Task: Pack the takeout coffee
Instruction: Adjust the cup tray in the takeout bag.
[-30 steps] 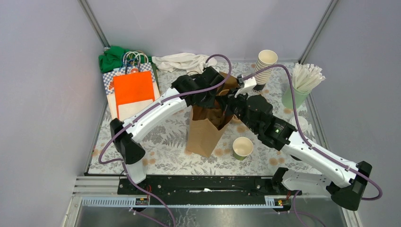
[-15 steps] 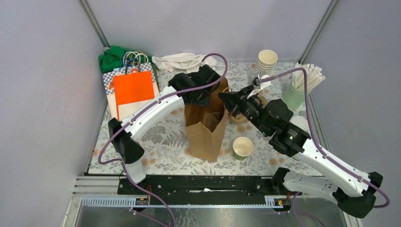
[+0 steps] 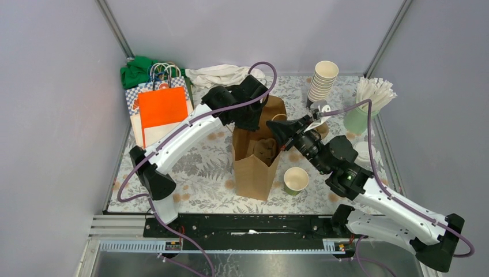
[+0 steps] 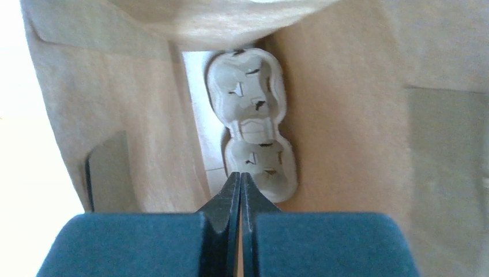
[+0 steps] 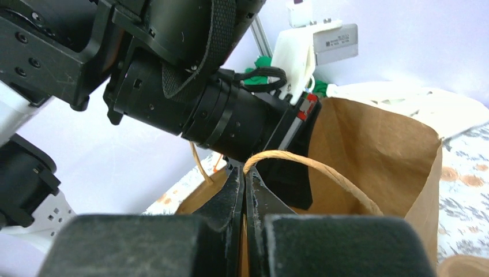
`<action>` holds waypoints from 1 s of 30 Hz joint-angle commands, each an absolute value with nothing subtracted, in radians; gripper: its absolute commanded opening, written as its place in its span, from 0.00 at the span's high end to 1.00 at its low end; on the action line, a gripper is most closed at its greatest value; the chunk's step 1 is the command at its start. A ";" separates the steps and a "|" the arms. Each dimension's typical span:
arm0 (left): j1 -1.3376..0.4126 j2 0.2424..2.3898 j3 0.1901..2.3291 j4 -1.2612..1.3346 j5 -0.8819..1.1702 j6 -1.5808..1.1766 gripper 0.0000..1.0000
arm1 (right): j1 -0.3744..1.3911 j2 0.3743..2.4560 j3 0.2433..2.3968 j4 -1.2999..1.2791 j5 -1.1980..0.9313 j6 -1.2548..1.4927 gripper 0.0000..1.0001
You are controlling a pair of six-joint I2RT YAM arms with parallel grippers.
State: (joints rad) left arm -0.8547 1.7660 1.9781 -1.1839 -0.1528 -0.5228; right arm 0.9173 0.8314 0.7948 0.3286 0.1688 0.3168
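Brown paper makes up the biggest thing on the patterned table (image 3: 196, 173): a paper bag (image 3: 252, 173) standing upright at the centre with its mouth spread open. Down at its bottom lies a pale moulded-pulp cup carrier (image 4: 254, 133) with two empty wells.

One takeout coffee cup (image 3: 296, 180) stands on the table just beside the bag's right side. It is dark green outside, pale inside, with no lid on it. It will probably be light and thin-walled, easy to crush near the open rim and free to tip. Whether it holds any liquid is unclear. A gentle grip across the body, below the rim, looks safest, and the cup should stay upright on its way to a well.

The left gripper (image 4: 240, 175) reaches into the bag's open mouth from the left with its fingers pressed together; whether paper is pinched between them I cannot tell. The right gripper (image 5: 244, 173) is likewise closed, its tips at the bag's near-right rim where the twine handle (image 5: 311, 164) springs up, seemingly pinching that handle.
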 commanded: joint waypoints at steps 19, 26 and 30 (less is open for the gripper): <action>-0.935 1.695 1.768 -1.100 -0.056 -0.695 1.00 | 0.923 0.811 0.701 0.651 0.227 0.294 1.00; -0.935 1.712 1.675 -1.029 -0.031 -0.702 1.00 | 0.923 0.793 0.681 0.661 0.242 0.298 1.00; -0.935 1.734 1.658 -1.010 -0.013 -0.713 1.00 | 0.923 0.783 0.668 0.677 0.257 0.299 1.00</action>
State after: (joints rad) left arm -0.9318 1.7412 1.6798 -1.0576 -0.0429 -0.6895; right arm 0.9173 0.8146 0.6640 0.5682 0.2081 0.3084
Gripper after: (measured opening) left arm 0.005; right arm 0.019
